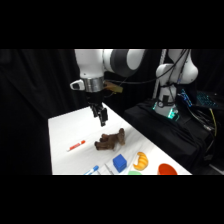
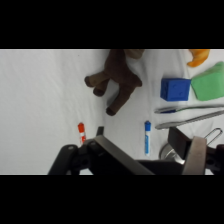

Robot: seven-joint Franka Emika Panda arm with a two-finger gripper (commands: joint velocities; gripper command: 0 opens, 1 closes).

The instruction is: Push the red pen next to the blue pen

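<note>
gripper (image 1: 101,116) above table (image 1: 65,130) (red pen (image 1: 76,145) apart)

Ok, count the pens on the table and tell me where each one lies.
2. The red pen lies left of the brown plush toy in the side view; the blue pen lies below the blue cube in the wrist view, partly cut off in the side view.
</note>
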